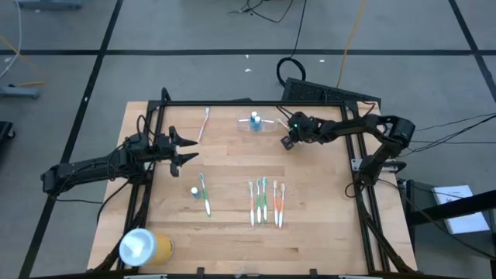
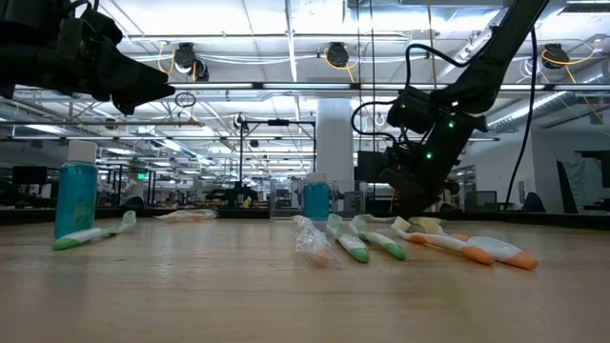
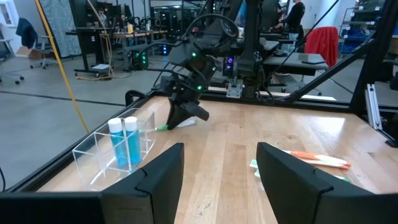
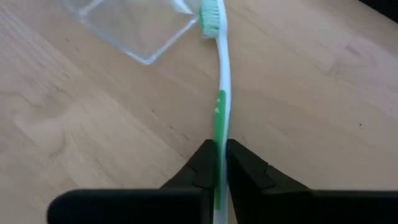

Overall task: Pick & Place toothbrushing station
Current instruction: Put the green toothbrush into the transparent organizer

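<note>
The toothbrushing station is a clear oblong holder with two blue tubes standing in it, resting on the table's far middle. It also shows in the left wrist view and the right wrist view. My right gripper is just right of it, shut on a green-and-white toothbrush. The brush head is beside the holder's end. My left gripper is open and empty above the table's left side, pointing toward the holder. My right gripper pinches the toothbrush's handle between its two fingers, and the back end of the handle sticks out past them. The brush sticks out ahead of the fingertips, its head toward the holder. The fingers slant down toward the table. I cannot tell whether the brush touches the table.
Several toothbrushes lie side by side at the near middle. A green toothbrush and a small tube lie left of them. A pale toothbrush lies at the far left. A yellow cylinder with a white end lies at the near left corner.
</note>
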Robot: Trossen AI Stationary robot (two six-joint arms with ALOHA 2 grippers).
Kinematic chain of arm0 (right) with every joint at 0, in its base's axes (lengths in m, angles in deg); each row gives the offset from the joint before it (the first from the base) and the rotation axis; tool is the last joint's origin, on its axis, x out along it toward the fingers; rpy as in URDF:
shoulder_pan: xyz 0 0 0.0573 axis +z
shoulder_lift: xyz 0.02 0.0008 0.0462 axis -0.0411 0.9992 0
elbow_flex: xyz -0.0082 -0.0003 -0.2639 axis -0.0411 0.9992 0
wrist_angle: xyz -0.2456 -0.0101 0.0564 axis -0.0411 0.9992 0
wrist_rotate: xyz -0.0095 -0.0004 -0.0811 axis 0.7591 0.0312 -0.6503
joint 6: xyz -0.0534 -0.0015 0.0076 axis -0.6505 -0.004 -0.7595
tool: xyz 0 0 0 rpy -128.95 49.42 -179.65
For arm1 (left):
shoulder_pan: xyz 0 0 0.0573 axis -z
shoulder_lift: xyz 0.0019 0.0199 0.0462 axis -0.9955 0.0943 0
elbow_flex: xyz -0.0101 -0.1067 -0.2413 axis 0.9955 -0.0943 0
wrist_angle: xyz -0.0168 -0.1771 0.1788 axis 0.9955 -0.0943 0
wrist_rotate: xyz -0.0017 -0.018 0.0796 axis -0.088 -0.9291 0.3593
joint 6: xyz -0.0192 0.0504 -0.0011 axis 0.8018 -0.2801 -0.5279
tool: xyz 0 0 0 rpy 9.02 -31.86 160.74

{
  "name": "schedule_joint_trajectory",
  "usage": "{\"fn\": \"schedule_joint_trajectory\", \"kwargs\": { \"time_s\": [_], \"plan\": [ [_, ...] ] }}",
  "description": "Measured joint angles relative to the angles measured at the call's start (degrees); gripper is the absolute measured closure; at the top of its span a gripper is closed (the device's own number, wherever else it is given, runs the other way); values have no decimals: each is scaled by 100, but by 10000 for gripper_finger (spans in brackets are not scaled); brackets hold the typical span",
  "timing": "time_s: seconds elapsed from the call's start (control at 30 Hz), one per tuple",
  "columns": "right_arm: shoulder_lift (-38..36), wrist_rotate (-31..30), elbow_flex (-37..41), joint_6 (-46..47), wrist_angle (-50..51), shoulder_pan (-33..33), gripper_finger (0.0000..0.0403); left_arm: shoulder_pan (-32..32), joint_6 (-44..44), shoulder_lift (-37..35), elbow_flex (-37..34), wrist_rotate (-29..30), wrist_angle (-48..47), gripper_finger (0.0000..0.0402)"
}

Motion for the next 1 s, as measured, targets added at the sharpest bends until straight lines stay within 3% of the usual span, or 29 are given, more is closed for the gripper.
{"fn": "schedule_joint_trajectory", "kwargs": {
  "time_s": [0.3, 0.7, 0.87, 1.0],
  "plan": [
    [-299, -96, 9, -309, 93, -26, 393, 0, 0, 0, 0, 0, 0, 192],
    [-2352, -100, 46, -604, 153, 25, 395, 0, 0, 2, 2, 0, -2, 192],
    [-2722, 324, 35, -729, -923, 170, 395, 2, 0, 2, 2, -2, -2, 192],
    [-2480, 822, 202, -775, -2717, 321, 395, 2, 0, 2, 2, -2, -2, 192]
  ]
}}
